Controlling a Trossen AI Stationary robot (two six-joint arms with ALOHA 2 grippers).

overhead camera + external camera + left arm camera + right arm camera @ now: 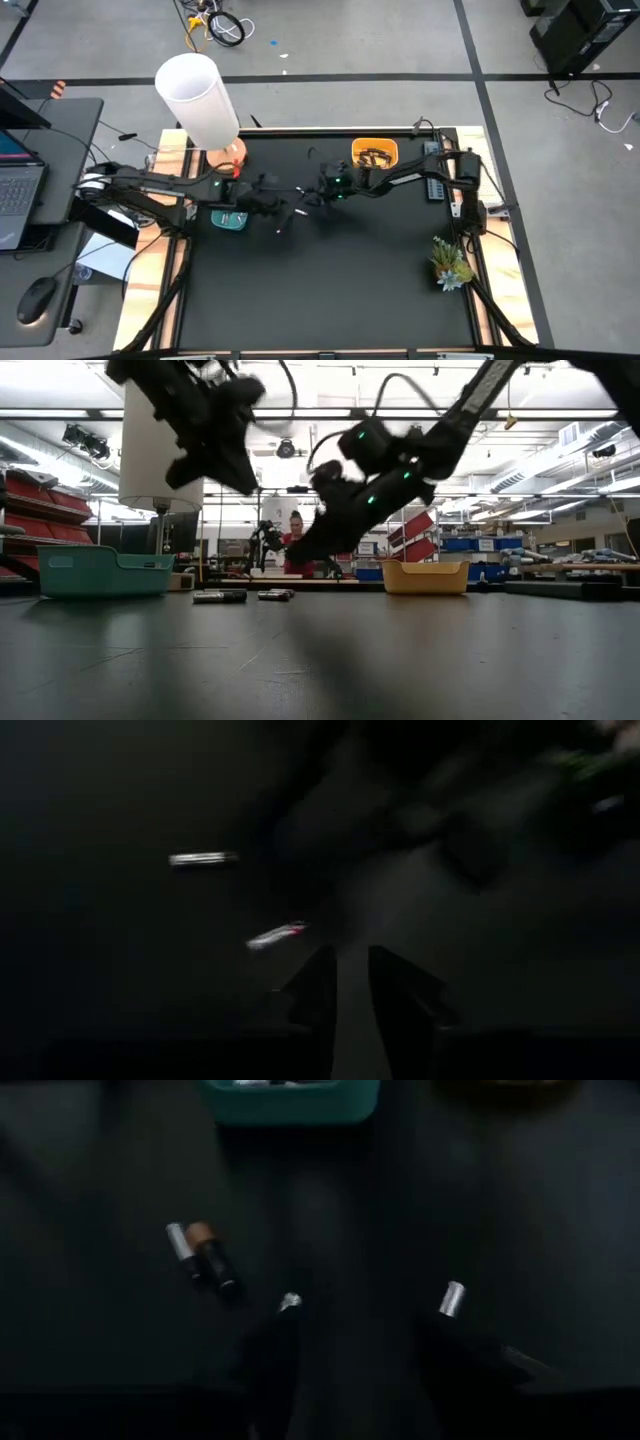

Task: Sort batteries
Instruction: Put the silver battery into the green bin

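Right now you are mid-sort, between picks, with both arms over the middle of the black table (330, 290). Your left gripper (345, 982) hangs above the mat near the teal bin (229, 220), its fingers only slightly parted with a narrow gap and nothing between them; two batteries lie on the mat ahead of it, a silver battery (203, 859) farther off and a red-tipped battery (275, 935) just beside the finger tips. Your right gripper (365, 1330) is spread wide and empty, low over the mat, and its wrist camera shows a dark battery (213, 1260) lying against a silver one, with a stray silver battery (453, 1299) near one finger and another small silver one close by the other finger. The orange bin (375, 155) at the far edge already holds dark pieces, and the teal bin appears to hold light ones, though you cannot make out its contents clearly. My reading is that a fresh pick is being lined up. For the next move, centre one battery between the open fingers, come down square to its long axis so it cannot roll away, and watch the neighbouring pair, which touch and could be dragged along. Keep the two arms apart; they are close together here.
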